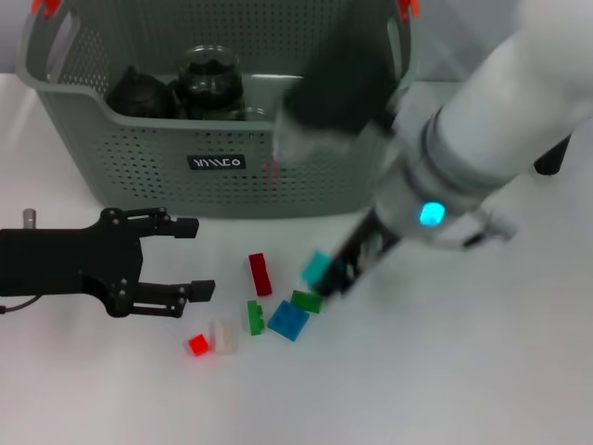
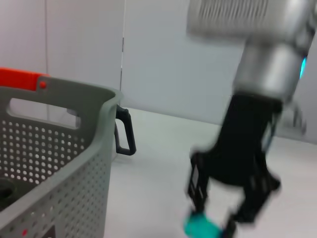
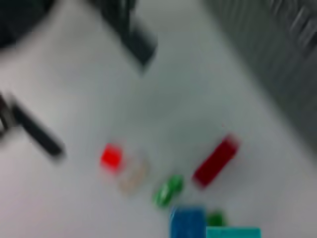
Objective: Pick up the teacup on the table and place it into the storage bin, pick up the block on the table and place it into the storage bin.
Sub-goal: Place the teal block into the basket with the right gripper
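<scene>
Head view: storage bin (image 1: 148, 153) holds teapots (image 1: 211, 82).

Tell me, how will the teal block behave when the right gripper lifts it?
The teal block looks like a small rigid plastic brick, so probably light and stiff. Its flat faces suggest it will not roll, though smooth plastic may slip in the right gripper. The dark green block lies close and might get nudged.
</scene>
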{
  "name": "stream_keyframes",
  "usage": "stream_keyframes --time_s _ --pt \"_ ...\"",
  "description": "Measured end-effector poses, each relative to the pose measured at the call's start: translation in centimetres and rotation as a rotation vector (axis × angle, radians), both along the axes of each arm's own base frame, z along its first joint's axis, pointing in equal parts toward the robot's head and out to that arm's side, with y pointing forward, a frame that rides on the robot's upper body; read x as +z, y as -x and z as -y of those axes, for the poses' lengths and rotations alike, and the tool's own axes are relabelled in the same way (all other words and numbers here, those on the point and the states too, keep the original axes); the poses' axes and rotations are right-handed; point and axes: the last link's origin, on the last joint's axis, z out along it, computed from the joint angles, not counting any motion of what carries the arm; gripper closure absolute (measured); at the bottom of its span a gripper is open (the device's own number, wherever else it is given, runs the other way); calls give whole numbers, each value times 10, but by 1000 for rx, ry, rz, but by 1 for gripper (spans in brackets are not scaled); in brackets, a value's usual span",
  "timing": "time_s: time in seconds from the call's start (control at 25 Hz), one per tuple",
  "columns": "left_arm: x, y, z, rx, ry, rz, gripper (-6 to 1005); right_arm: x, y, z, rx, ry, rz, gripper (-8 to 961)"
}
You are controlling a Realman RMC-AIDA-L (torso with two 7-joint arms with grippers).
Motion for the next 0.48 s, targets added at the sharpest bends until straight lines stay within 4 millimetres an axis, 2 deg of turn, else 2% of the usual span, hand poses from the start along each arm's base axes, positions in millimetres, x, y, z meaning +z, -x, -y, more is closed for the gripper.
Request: stream_keyframes --time_s 0.16,0.28,0.36,0.48 --pt "2 0 -1 1 -8 6 153 48 38 -8 74 -91 -136 519" --pt "3 -1 -2 -1 -11 6 153 75 63 -18 146 -154 -211 519" --pt "3 -1 -3 -4 -13 4 153 90 79 -32 195 -204 -253 519" --pt "2 -2 -4 -6 -12 2 153 102 89 -56 230 -278 -274 520"
